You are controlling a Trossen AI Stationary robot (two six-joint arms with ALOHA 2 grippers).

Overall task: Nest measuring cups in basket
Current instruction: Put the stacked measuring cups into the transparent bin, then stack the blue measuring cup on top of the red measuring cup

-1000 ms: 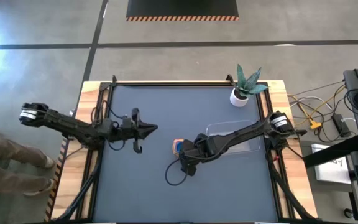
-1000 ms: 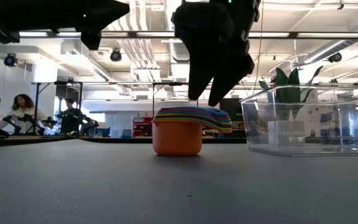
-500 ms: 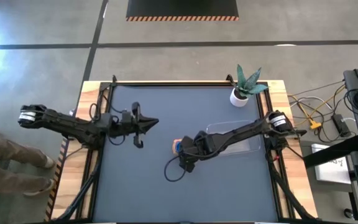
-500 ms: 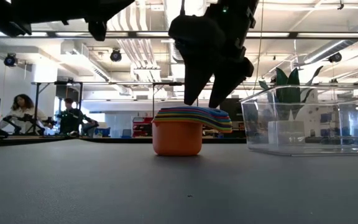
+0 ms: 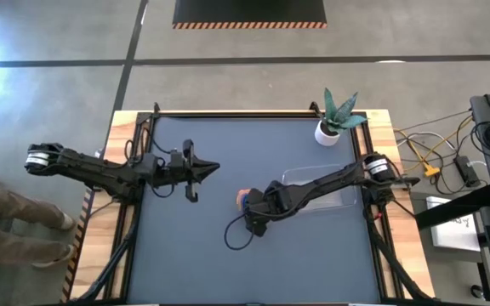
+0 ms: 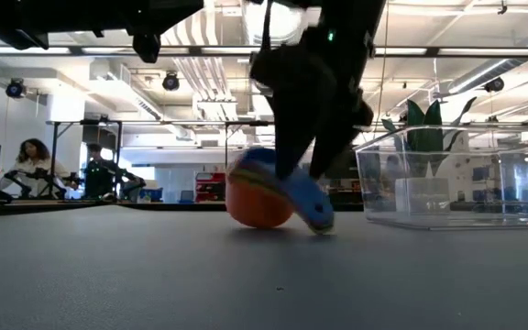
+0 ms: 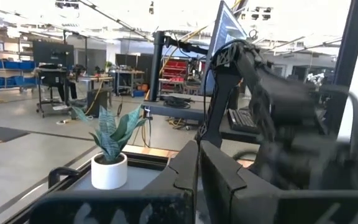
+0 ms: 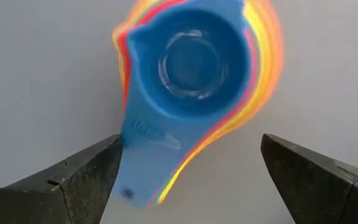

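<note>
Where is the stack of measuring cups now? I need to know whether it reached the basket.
Not yet: the stack of measuring cups sits tipped on the table, under the open right gripper, beside the basket.

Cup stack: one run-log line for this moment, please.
cup stack: tilted on table, outside basket | right tool: open over stack | left tool: shut, aside

The nested measuring cups point(image 6: 273, 194), blue innermost and orange outermost, sit tilted on the table. The clear, empty basket point(image 6: 456, 179) stands upright nearby.
</note>
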